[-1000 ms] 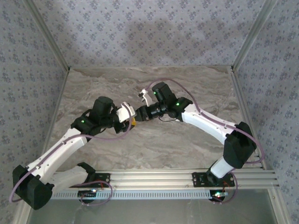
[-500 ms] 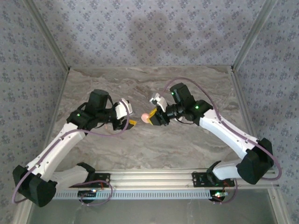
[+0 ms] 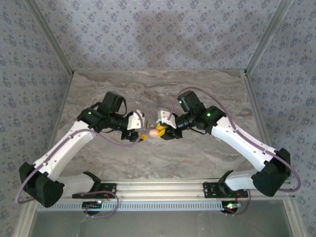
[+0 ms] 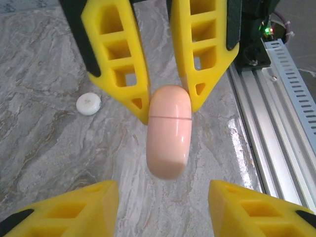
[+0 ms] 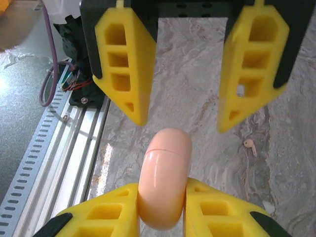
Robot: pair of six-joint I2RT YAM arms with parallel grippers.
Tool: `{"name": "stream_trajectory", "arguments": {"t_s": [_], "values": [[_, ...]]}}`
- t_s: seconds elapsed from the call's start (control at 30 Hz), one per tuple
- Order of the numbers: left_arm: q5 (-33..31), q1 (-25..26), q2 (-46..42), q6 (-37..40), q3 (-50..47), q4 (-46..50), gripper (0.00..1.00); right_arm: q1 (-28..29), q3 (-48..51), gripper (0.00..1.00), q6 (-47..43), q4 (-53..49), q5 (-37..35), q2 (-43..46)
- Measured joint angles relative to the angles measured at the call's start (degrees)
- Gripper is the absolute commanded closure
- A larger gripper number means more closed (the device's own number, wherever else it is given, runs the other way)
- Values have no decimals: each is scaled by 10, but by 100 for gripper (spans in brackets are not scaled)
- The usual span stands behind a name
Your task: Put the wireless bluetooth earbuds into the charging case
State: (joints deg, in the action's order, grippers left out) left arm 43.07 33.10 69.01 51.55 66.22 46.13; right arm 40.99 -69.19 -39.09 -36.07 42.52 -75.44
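Gripping the charging case point(image 4: 169, 133) in my right pincer point(image 5: 162, 190), I hold it clear of the marble table point(image 3: 207, 94), well in from the aluminium rail point(image 4: 276, 123) at the near edge. The fingers are clamped on one rounded end, so the other end and the thin lid seam stick out free toward my other arm. The seam looks shut, so I judge the case has to be opened before anything can go in.

My left pincer point(image 4: 162, 187) faces it head-on with its fingers spread wide, one to each side of the free end and not touching it. I read that as the set-up for taking the free end so the two halves can be worked apart between both arms.

Farther out, on the table beyond the case, lies a small pale earbud point(image 5: 249, 146) with its short stem, well apart from both pincers. A small white round piece point(image 4: 88, 104) also rests on the table on that far side. I cannot tell whether it is the second earbud.
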Motion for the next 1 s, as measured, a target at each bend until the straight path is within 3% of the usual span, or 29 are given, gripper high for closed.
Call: {"name": "stream_trajectory", "arguments": {"t_s": [0.3, 0.67, 0.83, 1.0], "values": [[2, 17, 16, 16, 9, 8, 61, 13, -1, 76, -11, 5, 0, -6], [4, 19, 16, 20, 11, 8, 81, 13, 0, 75, -13, 19, -1, -4], [20, 19, 15, 7, 6, -7, 86, 12, 30, 51, 5, 48, -13, 24], [46, 9, -3, -45, -47, -77, 86, -1, 140, 43, 67, 140, -47, 123]]}}
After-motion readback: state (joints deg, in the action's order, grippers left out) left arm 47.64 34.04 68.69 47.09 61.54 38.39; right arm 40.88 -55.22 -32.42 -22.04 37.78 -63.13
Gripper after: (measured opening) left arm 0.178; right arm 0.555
